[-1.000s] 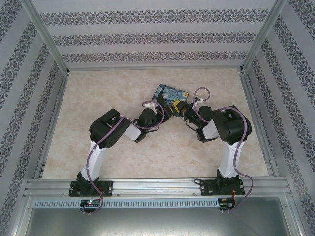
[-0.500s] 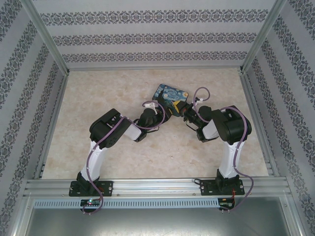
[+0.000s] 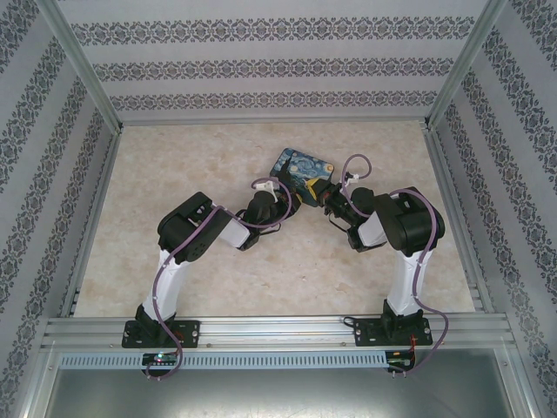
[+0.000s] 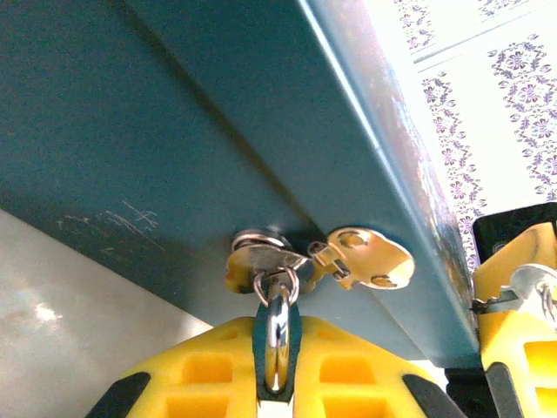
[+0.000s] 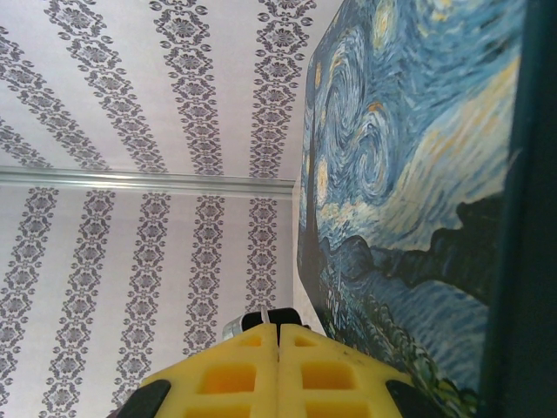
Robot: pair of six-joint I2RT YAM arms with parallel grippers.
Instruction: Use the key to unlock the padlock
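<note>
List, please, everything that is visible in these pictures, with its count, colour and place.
box: one, teal sides, blue and yellow painted lid, mid table between the grippers
latch: one, brass-coloured, on the box's teal side
metal piece: one, brass-coloured, beside the latch; key or padlock, cannot tell
ring: one, silver, hanging from the metal piece
table: one, beige marbled
walls: white with grey flower stripes, around the table
cables: purple, along the arms
arms: two, white and black, near edge
left gripper: one, yellow, shut on the ring
right gripper: one, yellow, shut, beside the painted lid
</note>
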